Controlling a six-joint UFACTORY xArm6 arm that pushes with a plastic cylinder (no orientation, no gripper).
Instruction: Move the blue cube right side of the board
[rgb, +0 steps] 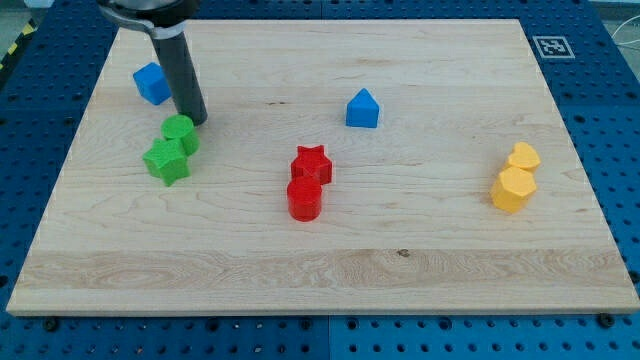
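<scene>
My tip (197, 119), the lower end of the straight dark rod, sits on the pale wooden board (420, 270) just to the right of the small blue plastic cube (152, 84) and slightly below it, close to but apart from the green plastic cylinder (181, 134); being a bare rod, it has nothing to open and holds nothing. The cube lies near the view's top-left corner, so I judge the push has not begun. To do it well I would bring my tip round to the cube's left face and drive rightward through its centre, keeping above the blue house-shaped block (362, 109). The green star block (166, 161) touches the cylinder. The upper board is otherwise open; beyond its edges lies blue perforated table (610, 150)
</scene>
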